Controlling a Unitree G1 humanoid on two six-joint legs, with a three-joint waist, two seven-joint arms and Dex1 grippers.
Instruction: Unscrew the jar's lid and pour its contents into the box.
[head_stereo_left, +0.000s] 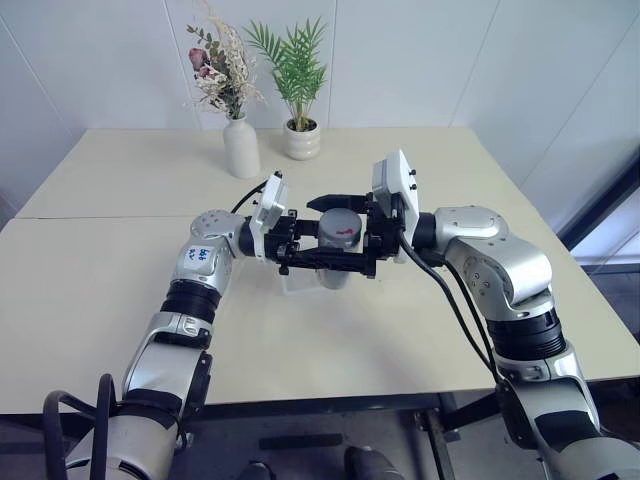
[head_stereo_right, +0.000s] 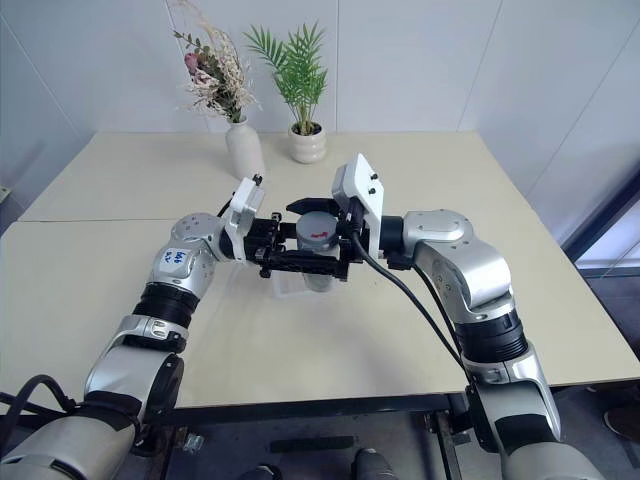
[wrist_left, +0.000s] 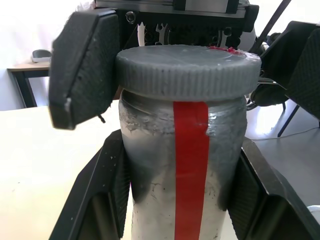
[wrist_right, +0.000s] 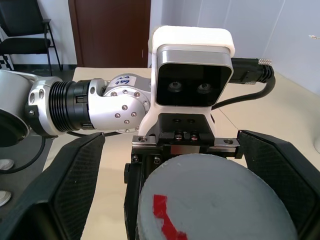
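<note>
Jar (head_stereo_left: 335, 262) hangs upright above the table (head_stereo_left: 120, 290), between the two arms and just over the clear box (head_stereo_left: 297, 280) that sits on the tabletop beneath it. Its body is pinched between the closed fingers (wrist_left: 107, 200) of the left gripper (head_stereo_left: 318, 262), which reaches in level from the left; a red stripe runs down the jar's side in the left wrist view. On top, the grey lid (head_stereo_left: 340, 225) is on the jar, with a red mark on its flat face. Level with the lid, the right gripper (head_stereo_left: 338, 205) comes in from the right, its fingers (wrist_right: 75, 185) spread wide to either side of the lid, apart from its ribbed edge. At the far side of the table, well apart from the arms, stand a white vase (head_stereo_left: 240, 146) of dried flowers and a small potted plant (head_stereo_left: 301, 138).
</note>
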